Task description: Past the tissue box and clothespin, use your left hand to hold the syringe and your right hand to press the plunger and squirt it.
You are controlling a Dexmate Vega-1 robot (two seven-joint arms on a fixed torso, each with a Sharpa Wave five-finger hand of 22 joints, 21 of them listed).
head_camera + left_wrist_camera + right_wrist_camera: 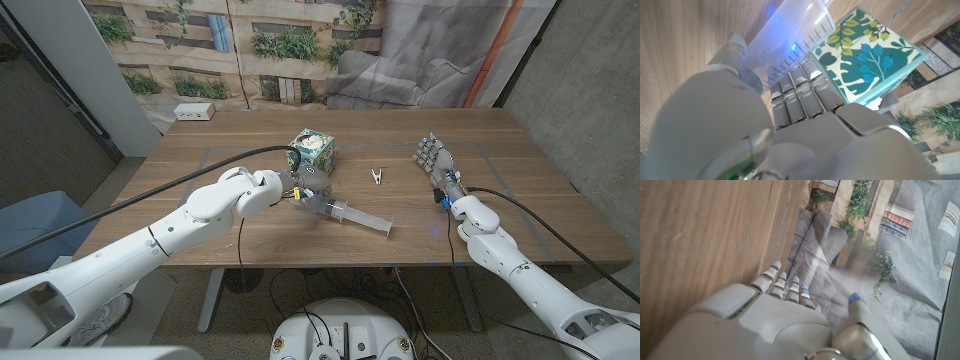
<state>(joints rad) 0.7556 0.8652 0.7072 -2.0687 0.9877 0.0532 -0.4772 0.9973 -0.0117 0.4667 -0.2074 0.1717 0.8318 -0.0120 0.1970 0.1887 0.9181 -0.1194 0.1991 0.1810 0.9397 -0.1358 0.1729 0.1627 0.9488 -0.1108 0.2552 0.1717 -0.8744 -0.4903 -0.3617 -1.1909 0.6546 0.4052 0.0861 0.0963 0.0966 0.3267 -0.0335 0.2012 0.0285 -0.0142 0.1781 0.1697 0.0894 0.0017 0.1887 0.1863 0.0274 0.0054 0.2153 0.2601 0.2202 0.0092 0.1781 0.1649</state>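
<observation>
My left hand [305,190] gripped the syringe [352,214] on the table just before the box [313,149], while my right hand [436,160] stood open, plunger unpressed.

clear syringe [350,213] lying on table, plunger extended rightward

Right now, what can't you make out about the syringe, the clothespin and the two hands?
- Syringe: head view, left hand covers its barrel end, grip unclear; liquid inside too faint.
- Syringe, left wrist view: markings blurred.
- Clothespin: too small for detail.
- Right hand: palm side hidden.
</observation>
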